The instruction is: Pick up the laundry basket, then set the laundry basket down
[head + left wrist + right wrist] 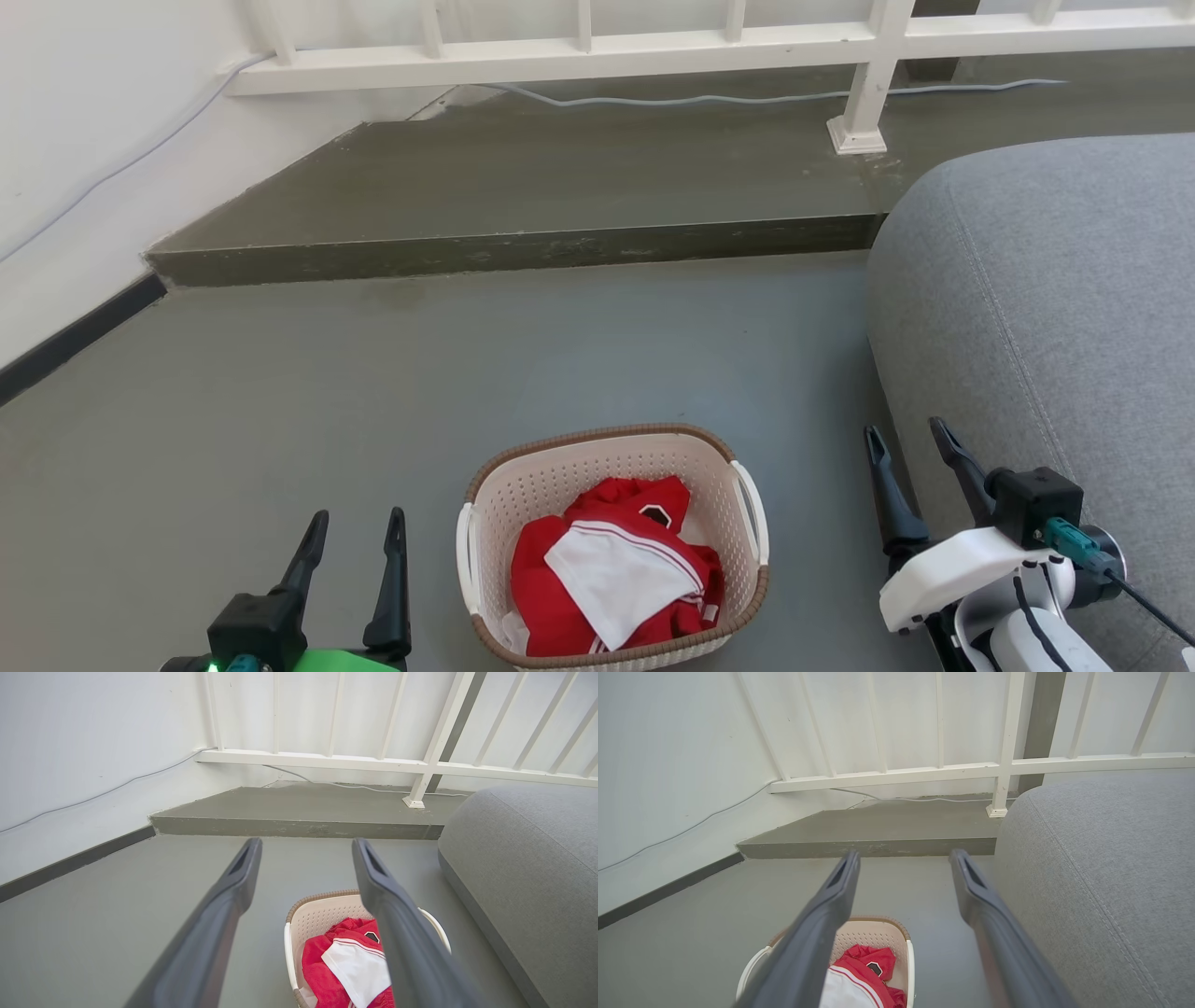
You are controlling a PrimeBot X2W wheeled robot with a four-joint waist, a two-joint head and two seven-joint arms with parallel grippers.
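While the laundry basket [607, 433] stood upright on the grey floor [373, 373], low in the middle of the head view, both grippers hung to either side of it and touched nothing. The left gripper [359, 515] sat at the lower left, its two dark fingers spread apart with bare floor between them. It was near the basket's left handle [466, 551] but clear of it. The right gripper [904, 427] stood at the lower right, likewise parted and empty, between the basket's right handle [754, 513] and the grey sofa [1046, 299]. Whether its outer finger brushed the sofa's side could not be told.

Inside the basket lay a crumpled red garment [551, 597] with a white piece of clothing [616, 579] on top of it. Each wrist view looked along wide-parted fingers, with the basket low down beneath them.

Beyond the basket a low concrete step [523, 187] crossed the floor, carrying a white railing [579, 56] and a thin pale cable [747, 96] that ran along its back. A white wall [75, 140] with a dark skirting [75, 341] closed the left side.
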